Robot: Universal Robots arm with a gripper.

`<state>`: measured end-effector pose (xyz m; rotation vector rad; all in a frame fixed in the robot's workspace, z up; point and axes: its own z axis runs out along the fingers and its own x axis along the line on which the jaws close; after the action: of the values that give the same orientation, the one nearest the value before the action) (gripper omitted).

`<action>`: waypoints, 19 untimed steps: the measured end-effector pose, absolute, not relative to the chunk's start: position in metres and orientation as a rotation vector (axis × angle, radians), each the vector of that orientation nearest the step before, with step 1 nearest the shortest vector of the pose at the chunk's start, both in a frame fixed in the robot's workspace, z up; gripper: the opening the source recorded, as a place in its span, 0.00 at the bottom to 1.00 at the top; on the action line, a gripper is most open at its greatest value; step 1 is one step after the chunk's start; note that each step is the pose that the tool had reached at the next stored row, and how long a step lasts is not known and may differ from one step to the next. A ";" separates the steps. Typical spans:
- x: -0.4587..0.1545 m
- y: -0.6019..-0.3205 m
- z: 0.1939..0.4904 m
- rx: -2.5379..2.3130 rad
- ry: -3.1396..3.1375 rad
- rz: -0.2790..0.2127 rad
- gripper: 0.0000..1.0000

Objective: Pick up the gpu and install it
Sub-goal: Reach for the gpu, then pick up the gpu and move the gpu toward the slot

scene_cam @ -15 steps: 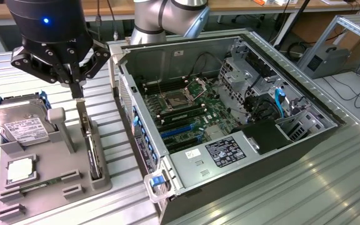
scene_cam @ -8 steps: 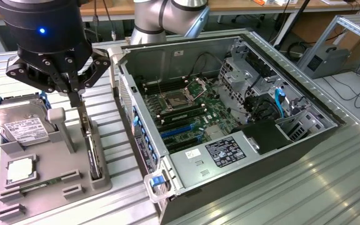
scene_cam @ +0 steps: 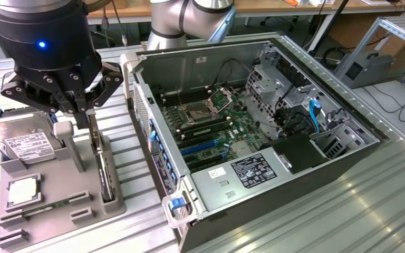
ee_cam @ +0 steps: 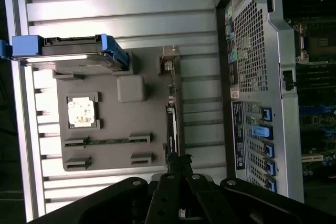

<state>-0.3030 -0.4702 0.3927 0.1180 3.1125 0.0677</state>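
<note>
Gpu (scene_cam: 103, 174) (ee_cam: 172, 124): thin flat dark expansion card. It stands on its long edge in a narrow slot along the side of the grey moulded parts tray (scene_cam: 61, 221) (ee_cam: 110, 124) on the exterior view's right. The slot likely holds it this way so that its upper edge is free to be gripped from above.
Hard drive (scene_cam: 23, 142) (ee_cam: 73, 56): silver box with a white label and blue side rails, propped in the tray's far corner on the exterior view's left, well apart from the gpu.
Processor chip (scene_cam: 23, 191) (ee_cam: 81, 112): small square silver plate seated flat in a pocket of the tray, nearer than the drive.
Memory stick (scene_cam: 48, 206) (ee_cam: 107, 141): narrow green strip held between two clips at the tray's near end.
Pincer (scene_cam: 86, 118) (ee_cam: 178, 160): black, hanging straight down over the tray's gpu slot. Its fingers are pressed together with nothing between them, above the card's upper edge, and the card sits in the slot, not yet lifted.
Computer case (scene_cam: 343, 95) (ee_cam: 252, 51): open grey metal tower lying just beside the tray on the exterior view's right. Its side panel is off, so its blue card slots (scene_cam: 202, 145) face upward, which seems meant for loading from the top.
Counter (scene_cam: 329, 211) (ee_cam: 105, 3): ribbed aluminium surface carrying the tray and the case.
</note>
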 end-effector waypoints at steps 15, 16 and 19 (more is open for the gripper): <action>-0.303 -0.470 0.393 0.118 3.113 0.068 0.11; -0.303 -0.470 0.393 0.118 3.112 0.068 0.17; -0.303 -0.470 0.393 0.118 3.112 0.068 0.30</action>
<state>-0.3030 -0.4705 0.3927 0.1180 3.1125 0.0676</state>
